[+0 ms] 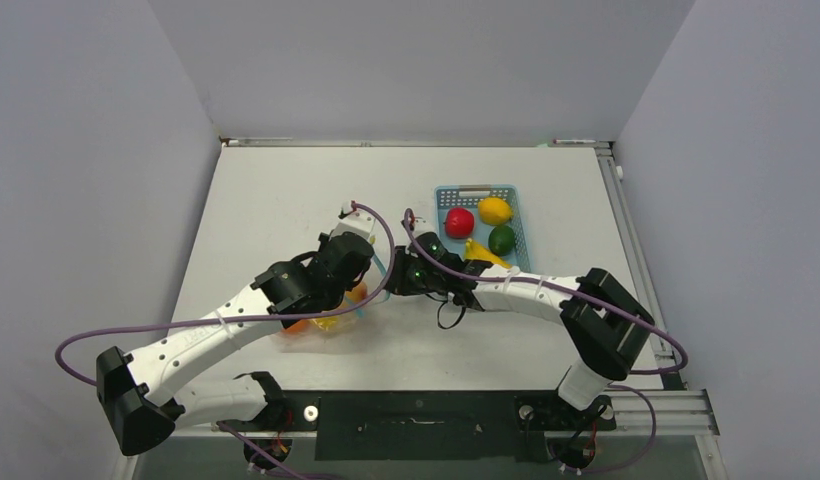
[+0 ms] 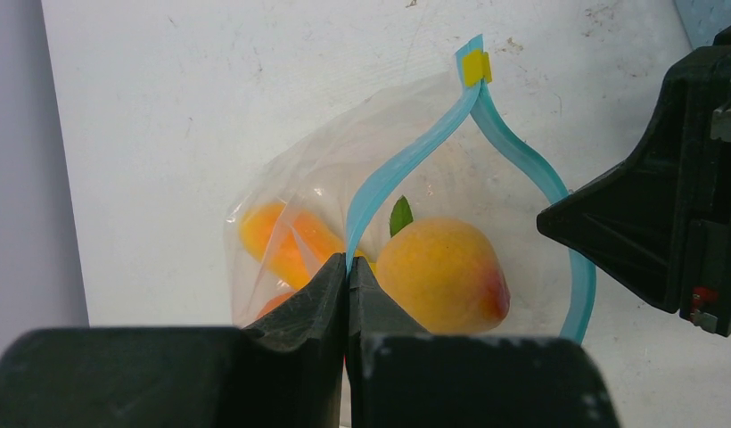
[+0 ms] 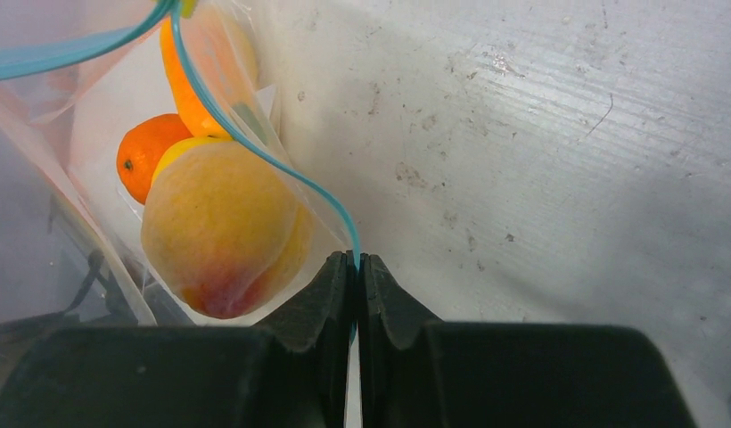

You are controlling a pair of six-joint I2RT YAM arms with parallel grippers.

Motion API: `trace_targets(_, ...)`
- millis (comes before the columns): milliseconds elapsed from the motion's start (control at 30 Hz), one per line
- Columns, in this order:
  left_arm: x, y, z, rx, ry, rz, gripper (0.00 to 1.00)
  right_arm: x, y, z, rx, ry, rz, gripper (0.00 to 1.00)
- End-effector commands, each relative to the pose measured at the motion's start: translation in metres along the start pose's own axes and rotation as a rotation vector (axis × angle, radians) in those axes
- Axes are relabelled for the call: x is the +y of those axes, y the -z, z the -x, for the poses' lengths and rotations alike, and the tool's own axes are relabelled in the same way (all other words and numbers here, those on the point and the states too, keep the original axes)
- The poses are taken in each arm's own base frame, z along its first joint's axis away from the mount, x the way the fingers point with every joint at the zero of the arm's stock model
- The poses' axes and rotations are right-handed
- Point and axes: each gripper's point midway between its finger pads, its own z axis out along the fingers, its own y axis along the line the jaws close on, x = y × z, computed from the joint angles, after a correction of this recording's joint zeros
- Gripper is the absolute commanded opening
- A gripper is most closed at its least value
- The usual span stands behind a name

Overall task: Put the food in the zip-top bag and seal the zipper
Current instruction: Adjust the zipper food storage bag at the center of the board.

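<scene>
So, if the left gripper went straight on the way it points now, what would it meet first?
The left gripper is shut on the zipper, so it would push that strip and the zip-top bag first. Next probably comes the yellow-orange fruit inside the bag, slightly right; depth is unclear.

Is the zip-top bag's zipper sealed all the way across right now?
No, the zipper is split into two strips bowing wide apart, so the zip-top bag gapes open over a yellow-orange fruit.
</scene>
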Motion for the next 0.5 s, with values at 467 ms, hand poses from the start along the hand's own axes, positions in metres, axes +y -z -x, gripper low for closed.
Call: trace_targets(467,0.024,0.044,0.036,-0.117,0.116,-0.012,0.00,0.072,0.069,0.073,-0.135,0.170,0.127,0.05)
